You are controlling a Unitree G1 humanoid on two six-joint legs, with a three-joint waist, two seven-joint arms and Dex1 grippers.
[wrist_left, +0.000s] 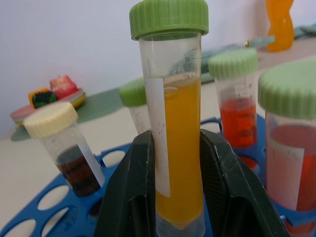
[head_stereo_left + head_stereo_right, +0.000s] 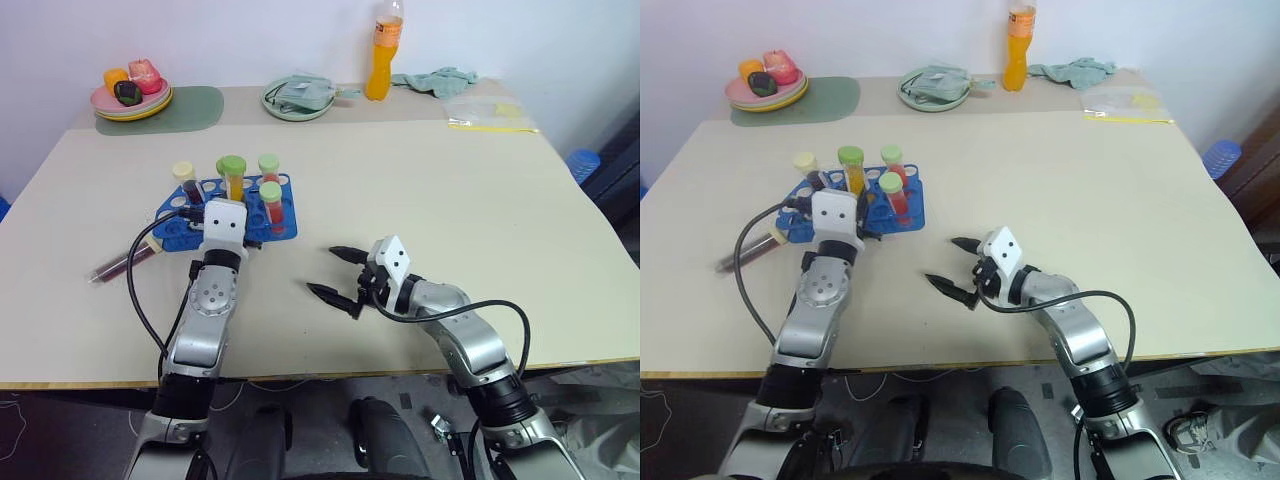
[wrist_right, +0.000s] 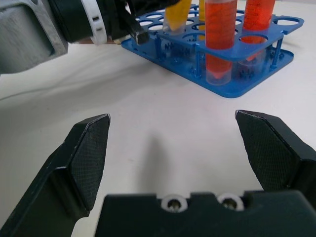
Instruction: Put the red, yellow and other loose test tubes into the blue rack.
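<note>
The blue rack (image 2: 283, 230) lies left of the table's middle. My left gripper (image 1: 175, 143) is shut on a yellow-orange test tube (image 1: 180, 163) with a green cap, held upright at the rack; I cannot tell whether its tip sits in a hole. Two red tubes with green caps (image 2: 270, 195) (image 2: 268, 165) stand in the rack, and a cream-capped maroon tube (image 2: 183, 172) leans in it. Another dark maroon tube (image 2: 125, 265) lies loose on the table left of the rack. My right gripper (image 2: 328, 272) stands open and empty just above the table, right of the rack.
Along the back edge are a stack of plates with toy food (image 2: 130, 98) on a green mat (image 2: 190, 108), a green plate with a cloth (image 2: 298, 98), a tall orange bottle (image 2: 380, 60), a teal cloth (image 2: 435, 80) and a plastic bag (image 2: 490, 112).
</note>
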